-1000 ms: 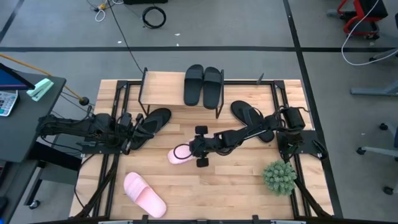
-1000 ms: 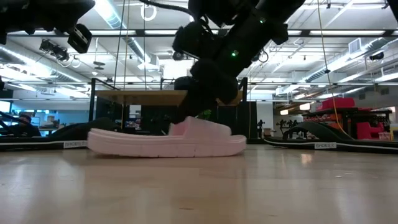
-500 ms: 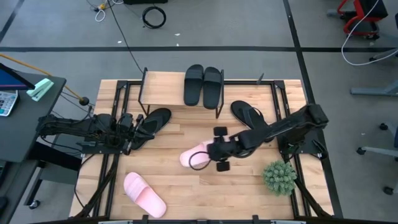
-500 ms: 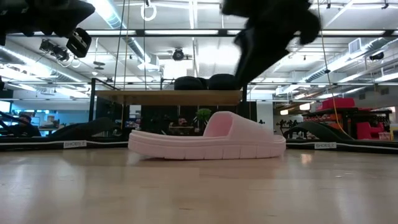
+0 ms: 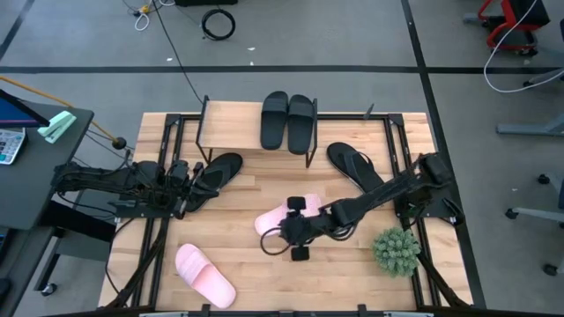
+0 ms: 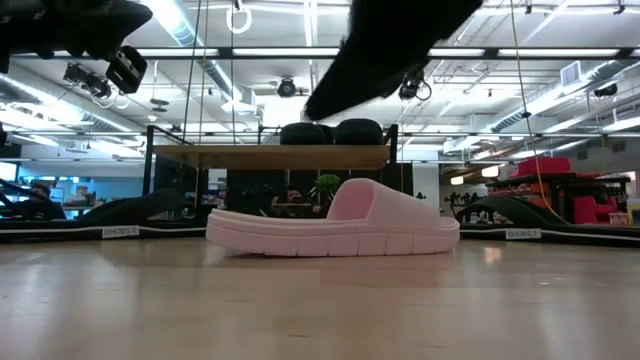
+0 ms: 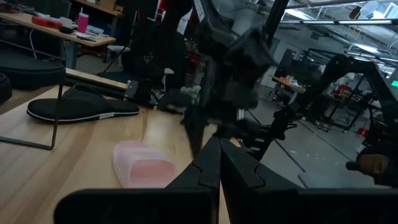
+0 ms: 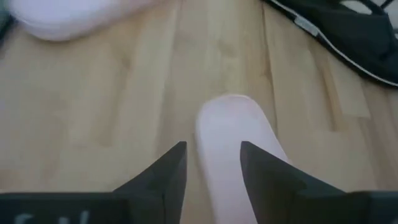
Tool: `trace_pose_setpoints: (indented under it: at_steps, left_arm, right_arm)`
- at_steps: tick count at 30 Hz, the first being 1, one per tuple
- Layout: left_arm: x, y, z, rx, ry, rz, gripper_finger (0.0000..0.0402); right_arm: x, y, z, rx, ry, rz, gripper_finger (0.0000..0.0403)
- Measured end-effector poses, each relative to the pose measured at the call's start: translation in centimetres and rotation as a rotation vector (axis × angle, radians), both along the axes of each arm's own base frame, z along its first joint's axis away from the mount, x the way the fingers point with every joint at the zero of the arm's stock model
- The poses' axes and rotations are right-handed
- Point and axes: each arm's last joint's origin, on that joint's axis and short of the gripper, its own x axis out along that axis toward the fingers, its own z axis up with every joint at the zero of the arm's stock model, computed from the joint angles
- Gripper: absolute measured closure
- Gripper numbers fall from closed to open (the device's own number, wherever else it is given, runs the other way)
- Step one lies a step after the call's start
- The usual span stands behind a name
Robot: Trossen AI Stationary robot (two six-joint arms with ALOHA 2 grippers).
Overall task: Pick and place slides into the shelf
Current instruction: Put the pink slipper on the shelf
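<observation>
Two black slides (image 5: 287, 121) already sit on the shelf (image 5: 231, 126), so you have two left on the table. From above, your right gripper (image 5: 295, 231) hangs spread open over the pink slide (image 5: 273, 219) in the middle of the table, gripping nothing. That slide has shifted right and nearer the front edge than a second ago, and the gripper has since swung back over it after passing to its right. The second pink slide (image 5: 204, 274) lies near the front left; one flip-flop (image 5: 354, 165) lies to the right of the shelf, the other (image 5: 214, 175) to its left, beside the left gripper (image 5: 180, 180), which is clenched empty and parked.

In the low view, the pink slide (image 6: 333, 228) rests flat on the boards, sole down, right of where it stood a second ago; the dark arm (image 6: 385, 45) is above it, clear of it.

Your left wrist view shows the same slide (image 7: 143, 163) well ahead of its shut fingers (image 7: 214, 171).

Your right wrist view has the slide's rounded end (image 8: 231, 144) between the parted fingers (image 8: 166, 172), not squeezed. I judge that you nudged it and must grasp again before any lift to the shelf.
</observation>
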Motion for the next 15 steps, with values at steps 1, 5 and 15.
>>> trace_pose_setpoints:
  at_steps: [1,5,15]
  left_arm:
    - [0.0,0.0,0.0,0.0,-0.001,0.0,0.0387]
    - [0.0,0.0,0.0,0.0,-0.001,0.0,0.0382]
    - [0.0,0.0,-0.1,0.003,0.006,0.0,0.0393]
  right_arm:
    - [0.3,-0.2,-0.7,-0.011,0.011,-0.005,0.0249]
    - [0.9,-1.0,-2.8,0.0,0.076,-0.058,0.0256]
    - [-2.9,-0.6,-3.3,0.138,0.417,-0.233,0.0273]
